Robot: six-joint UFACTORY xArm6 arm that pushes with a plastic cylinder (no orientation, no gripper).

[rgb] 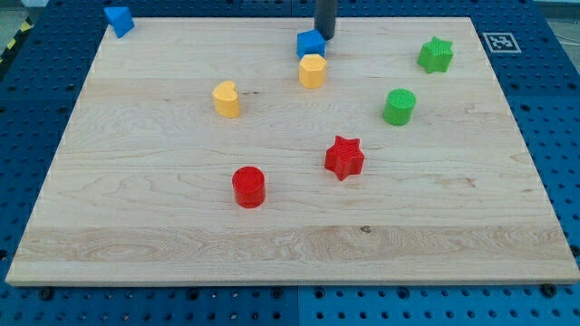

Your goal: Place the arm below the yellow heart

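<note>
The yellow heart (227, 99) stands on the wooden board (290, 244) left of centre in the upper half. My tip (324, 36) is near the view's top, just right of a blue cube (310, 43) and close against it. It is well to the upper right of the yellow heart. A yellow hexagon block (312, 71) sits right under the blue cube, touching it or nearly so.
A second blue block (119, 19) sits at the board's top left corner. A green star (436, 55) is at the upper right, a green cylinder (399, 106) below it. A red star (344, 158) and a red cylinder (248, 186) lie mid-board.
</note>
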